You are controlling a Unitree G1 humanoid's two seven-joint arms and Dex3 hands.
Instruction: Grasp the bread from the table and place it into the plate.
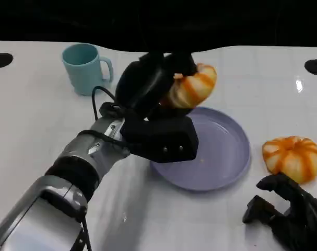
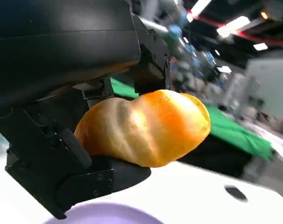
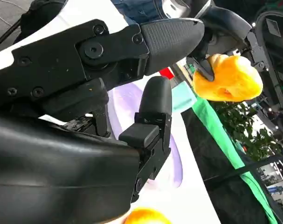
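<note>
My left hand (image 1: 153, 104) grips an orange-and-cream twisted bread (image 1: 192, 86) and holds it in the air above the far edge of the lavender plate (image 1: 226, 151). In the left wrist view the bread (image 2: 146, 126) sits between the black fingers (image 2: 80, 182), with the plate's rim (image 2: 99, 215) below. A second, round orange bread (image 1: 292, 158) lies on the table to the right of the plate. My right hand (image 1: 286, 214) rests near the table's front right, just in front of that bread, holding nothing, its fingers (image 3: 155, 105) apart. The right wrist view also catches the held bread (image 3: 230, 77).
A light blue mug (image 1: 86, 68) stands at the back left of the white table (image 1: 33, 120). Black round marks sit at the far left (image 1: 1, 60) and far right (image 1: 315, 66) corners. The plate holds nothing.
</note>
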